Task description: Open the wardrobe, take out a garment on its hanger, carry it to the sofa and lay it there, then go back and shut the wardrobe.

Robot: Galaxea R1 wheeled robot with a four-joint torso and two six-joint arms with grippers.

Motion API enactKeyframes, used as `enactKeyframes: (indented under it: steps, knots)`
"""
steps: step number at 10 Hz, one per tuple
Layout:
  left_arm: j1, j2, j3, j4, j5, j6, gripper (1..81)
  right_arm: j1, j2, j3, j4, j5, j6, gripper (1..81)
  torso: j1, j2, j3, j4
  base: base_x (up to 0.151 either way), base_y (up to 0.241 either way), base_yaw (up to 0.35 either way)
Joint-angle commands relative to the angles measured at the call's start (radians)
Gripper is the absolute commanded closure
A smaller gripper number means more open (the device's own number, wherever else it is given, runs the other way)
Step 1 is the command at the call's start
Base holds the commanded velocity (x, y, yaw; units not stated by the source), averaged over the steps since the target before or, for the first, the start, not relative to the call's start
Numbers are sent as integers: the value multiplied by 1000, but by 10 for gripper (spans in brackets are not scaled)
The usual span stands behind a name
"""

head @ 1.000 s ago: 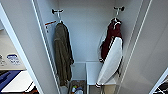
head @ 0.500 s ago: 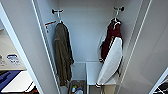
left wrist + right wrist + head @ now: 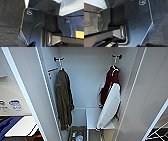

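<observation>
Wardrobe (image 3: 85,79): doors open, interior exposed for access. Garment (image 3: 110,100): maroon, white sleeve, at 2 o'clock, hung by hanger (image 3: 114,67) from the right hook, ready for lifting. Olive jacket (image 3: 63,100): 10 o'clock, left hook. Pincers: open or closed, cannot tell.

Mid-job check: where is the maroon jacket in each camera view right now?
Head view: the maroon jacket hangs from the right-hand hook inside the open wardrobe, right of the olive jacket.
Left wrist view: faces dark carpet and a white edge.
Right wrist view: faces dark carpet.
Shared landmark: the carpet, in both wrist views.
</observation>
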Motion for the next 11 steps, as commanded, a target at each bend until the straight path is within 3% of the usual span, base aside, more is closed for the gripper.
enactKeyframes:
  steps: [1, 5, 8, 11]
  knots:
    - [-29, -10, 5, 16, 42, 4, 10, 50, -12, -4, -46, -51, -4, 10, 0, 0, 0, 0, -73, 0, 0]
    - [-29, -10, 3, 16, 42, 4, 10, 139, 35, -62, -427, -128, -2, 10, -2, -1, 0, 0, 0, 0, 0]
    - [-29, 1, -3, 18, 42, 4, 10, 187, 123, -165, -617, -145, -1, 10, -1, -1, 0, 0, 0, 0, 0]
    - [-30, 34, -36, 16, 40, 6, 10, 188, 178, -261, -615, -137, 8, 10, -1, -1, 0, 0, 0, 0, 0]
